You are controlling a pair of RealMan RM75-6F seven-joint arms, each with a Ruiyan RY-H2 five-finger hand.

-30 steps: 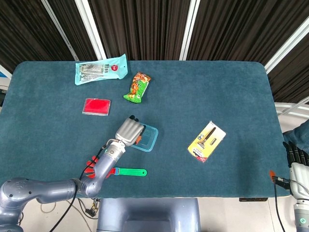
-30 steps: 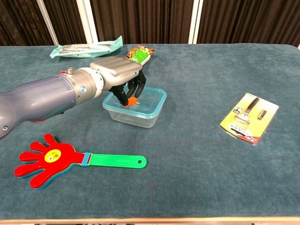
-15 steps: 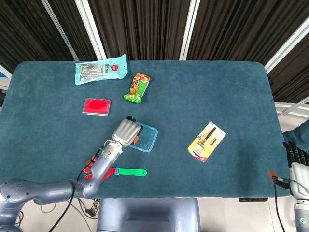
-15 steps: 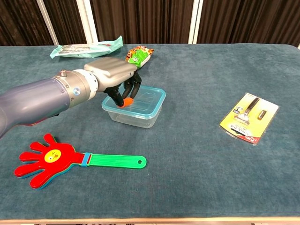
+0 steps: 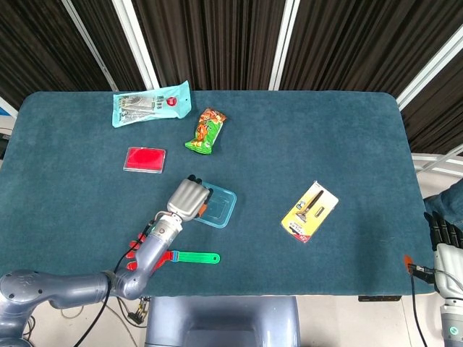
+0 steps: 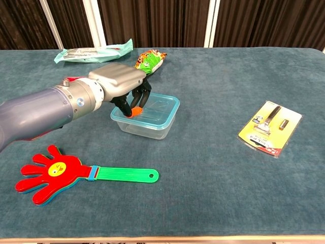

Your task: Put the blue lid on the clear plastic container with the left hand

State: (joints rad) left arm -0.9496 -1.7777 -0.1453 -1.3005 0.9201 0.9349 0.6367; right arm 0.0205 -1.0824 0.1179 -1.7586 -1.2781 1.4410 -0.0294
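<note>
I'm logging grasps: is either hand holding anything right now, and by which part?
The left hand has its fingertips curled down on the near-left edge of the lid sitting on the container; whether it grips cannot be told. The right hand holds nothing.

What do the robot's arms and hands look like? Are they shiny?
The left arm is a smooth, rounded tube of bluish-grey metal, a bit shiny. The left robot hand has a silver-grey back, black fingers and an orange tip. The right robot hand peeks in at the head view's edge: dark fingers above a pale grey wrist, with a thin black cable beside it.
</note>
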